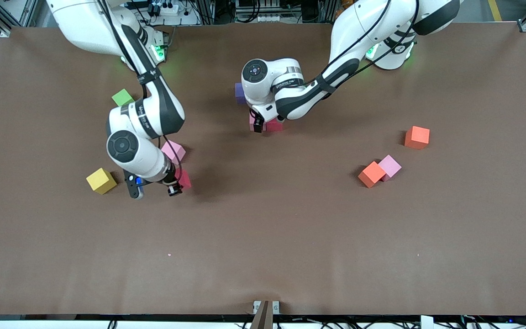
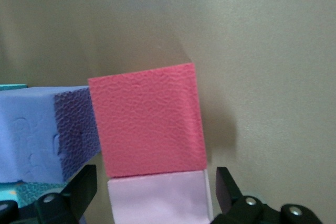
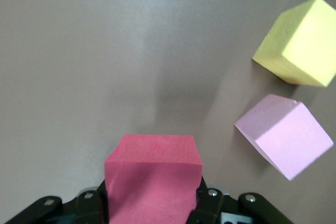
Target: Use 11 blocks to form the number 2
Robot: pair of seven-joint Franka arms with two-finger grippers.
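Nearest the front camera, toward the right arm's end of the table, the right gripper is clenched on a red block, with a yellow block and a pink block on the table close by. Toward the left arm's end lie an orange block touching a second pink block, and another orange-red block a little farther off. Farther still, near mid-table, the left gripper stands released, its fingers parted either side of a pink block that touches a red block and sits beside a purple block: the start of the number 2. The step in hand looks like a placement just made there. Next, the left arm should lift clear without nudging the cluster, and the right should carry its red block over. A green cube sits apart.
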